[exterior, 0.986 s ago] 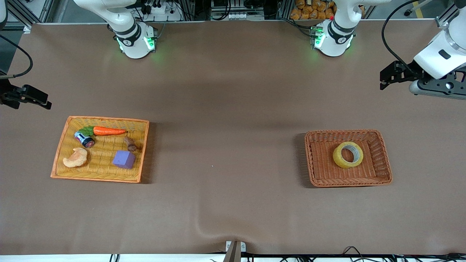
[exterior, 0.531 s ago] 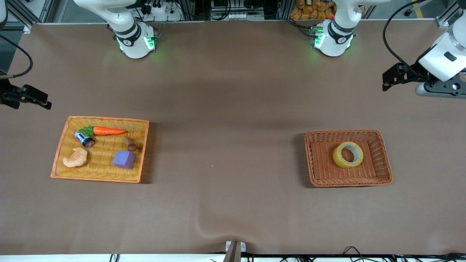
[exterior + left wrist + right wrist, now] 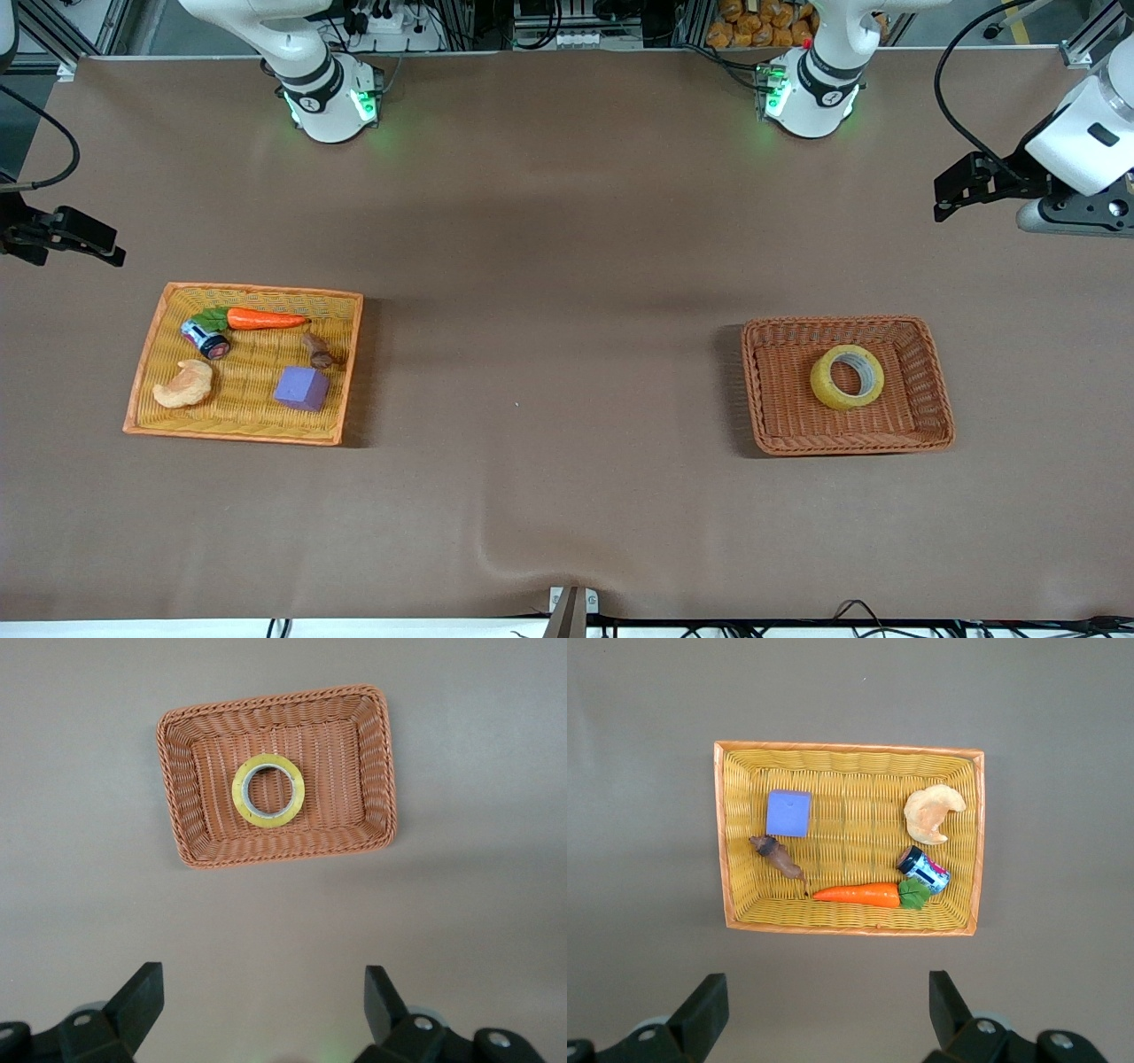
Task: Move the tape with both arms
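While both grippers (image 3: 257,1010) (image 3: 824,1010) hang spread, the tape (image 3: 847,377) lies in the brown basket (image 3: 930,390).

- The front camera sits high, facing both robot bases along the table's (image 3: 567,221) far edge, and takes in the whole tabletop.
- The left wrist camera looks straight down on the brown basket (image 3: 182,780), which the front view shares.
- The right wrist camera looks straight down on the yellow tray (image 3: 850,762), also shared.

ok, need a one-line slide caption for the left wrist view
Open left tool above bare brown table, looking down on the yellowish translucent tape roll lying flat in the reddish-brown woven wicker basket.
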`<move>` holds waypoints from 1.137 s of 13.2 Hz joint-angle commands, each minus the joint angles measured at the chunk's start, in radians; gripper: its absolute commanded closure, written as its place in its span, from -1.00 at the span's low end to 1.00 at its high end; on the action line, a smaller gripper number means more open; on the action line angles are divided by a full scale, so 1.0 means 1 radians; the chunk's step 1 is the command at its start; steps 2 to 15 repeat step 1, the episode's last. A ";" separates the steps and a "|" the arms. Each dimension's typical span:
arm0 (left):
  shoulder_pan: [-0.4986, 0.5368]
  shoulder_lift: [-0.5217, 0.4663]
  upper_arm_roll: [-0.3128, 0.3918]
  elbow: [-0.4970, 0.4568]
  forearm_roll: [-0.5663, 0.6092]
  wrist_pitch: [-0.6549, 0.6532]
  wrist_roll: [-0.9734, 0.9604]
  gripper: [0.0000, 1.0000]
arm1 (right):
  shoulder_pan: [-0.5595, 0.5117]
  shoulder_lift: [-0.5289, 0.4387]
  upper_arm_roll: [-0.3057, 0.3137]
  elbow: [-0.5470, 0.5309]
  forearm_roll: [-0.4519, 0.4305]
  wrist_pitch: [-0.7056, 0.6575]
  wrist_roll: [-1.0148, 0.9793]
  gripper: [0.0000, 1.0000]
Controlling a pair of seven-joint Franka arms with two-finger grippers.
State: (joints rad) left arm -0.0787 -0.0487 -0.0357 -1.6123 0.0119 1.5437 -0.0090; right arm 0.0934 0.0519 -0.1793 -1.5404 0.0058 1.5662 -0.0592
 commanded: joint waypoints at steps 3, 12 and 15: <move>0.011 0.007 -0.012 0.031 -0.004 -0.025 -0.016 -1.00 | -0.015 0.002 0.011 0.010 -0.007 -0.005 -0.008 -1.00; 0.011 0.007 -0.012 0.031 -0.004 -0.025 -0.016 -1.00 | -0.015 0.002 0.011 0.010 -0.007 -0.005 -0.008 -1.00; 0.011 0.007 -0.012 0.031 -0.004 -0.025 -0.016 -1.00 | -0.015 0.002 0.011 0.010 -0.007 -0.005 -0.008 -1.00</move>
